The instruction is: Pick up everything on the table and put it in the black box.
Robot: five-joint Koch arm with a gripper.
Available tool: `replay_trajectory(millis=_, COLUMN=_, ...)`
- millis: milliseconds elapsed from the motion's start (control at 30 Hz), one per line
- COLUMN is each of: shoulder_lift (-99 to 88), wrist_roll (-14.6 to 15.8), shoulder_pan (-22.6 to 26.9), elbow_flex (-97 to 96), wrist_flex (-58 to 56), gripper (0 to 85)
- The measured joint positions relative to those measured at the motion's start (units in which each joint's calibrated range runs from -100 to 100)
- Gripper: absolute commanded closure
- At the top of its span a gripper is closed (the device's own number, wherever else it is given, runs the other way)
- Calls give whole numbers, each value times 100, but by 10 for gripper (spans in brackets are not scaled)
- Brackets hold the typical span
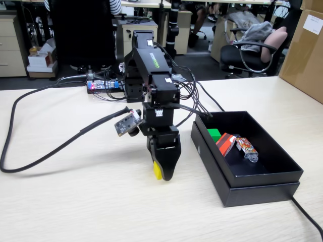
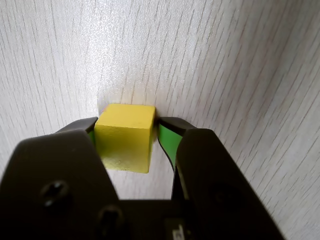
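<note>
A small yellow cube [image 2: 125,137] sits between the green-lined jaws of my gripper [image 2: 127,122], which is shut on it. In the fixed view the gripper [image 1: 162,174] points down at the table [image 1: 75,201], left of the black box [image 1: 262,177], with the yellow cube [image 1: 157,170] showing at its tip just at the tabletop. I cannot tell whether the cube still touches the wood. Inside the box lie a green cube [image 1: 214,134], a red-orange packet [image 1: 225,143] and a small orange-patterned candy wrapper [image 1: 247,148].
A thick black cable [image 1: 50,146] loops across the table's left side to the arm. Another cable [image 1: 308,217] runs off behind the box's front right corner. A controller board [image 1: 103,84] lies to the left of the arm's base. A tan carton [image 1: 305,45] stands at the far right.
</note>
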Motion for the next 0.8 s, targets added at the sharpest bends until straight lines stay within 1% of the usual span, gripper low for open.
replay_trajectory(millis=33, shoulder_lift=0, wrist_roll=0, shoulder_pan=0, elbow_flex=9, wrist_flex=0, gripper=781)
replay_trajectory(millis=67, shoulder_lift=0, wrist_roll=0, shoulder_pan=0, elbow_flex=0, wrist_flex=0, gripper=818)
replay_trajectory(millis=300, shoulder_lift=-63, wrist_roll=-5, shoulder_pan=-5, elbow_flex=0, wrist_flex=0, gripper=821)
replay_trajectory(millis=400, shoulder_lift=-431, wrist_roll=-5, shoulder_pan=10, elbow_flex=-9, wrist_flex=-66, gripper=821)
replay_trajectory(millis=467, shoulder_lift=-1178, wrist_roll=-15, shoulder_pan=78, elbow_flex=-411, wrist_flex=-140, gripper=819)
replay_trajectory(millis=500, shoulder_lift=-1634, wrist_roll=5, shoulder_pan=142, elbow_flex=-712, wrist_flex=-238, gripper=819)
replay_trajectory(millis=533, shoulder_lift=-2977, wrist_roll=10, shoulder_pan=386, elbow_flex=-1434, wrist_flex=-329, gripper=819)
replay_trajectory(millis=567, shoulder_lift=-3559, wrist_roll=-10, shoulder_pan=493, elbow_flex=-1635, wrist_flex=-230, gripper=819)
replay_trajectory(millis=600, shoulder_lift=-3635, wrist_roll=0, shoulder_pan=508, elbow_flex=-1717, wrist_flex=-222, gripper=819)
replay_trajectory(millis=633, shoulder_lift=-4256, wrist_roll=24, shoulder_pan=640, elbow_flex=-2256, wrist_flex=-296, gripper=819)
replay_trajectory(millis=667, shoulder_lift=-4851, wrist_roll=78, shoulder_pan=791, elbow_flex=-2658, wrist_flex=-354, gripper=819)
replay_trajectory(millis=700, shoulder_lift=-5586, wrist_roll=151, shoulder_pan=1104, elbow_flex=-2721, wrist_flex=-337, gripper=819)
replay_trajectory(millis=733, shoulder_lift=-5864, wrist_roll=195, shoulder_pan=1241, elbow_flex=-2703, wrist_flex=-345, gripper=819)
replay_trajectory(millis=767, shoulder_lift=-5890, wrist_roll=195, shoulder_pan=1245, elbow_flex=-2694, wrist_flex=-345, gripper=819)
replay_trajectory(millis=800, shoulder_lift=-6054, wrist_roll=264, shoulder_pan=1416, elbow_flex=-2703, wrist_flex=-345, gripper=819)
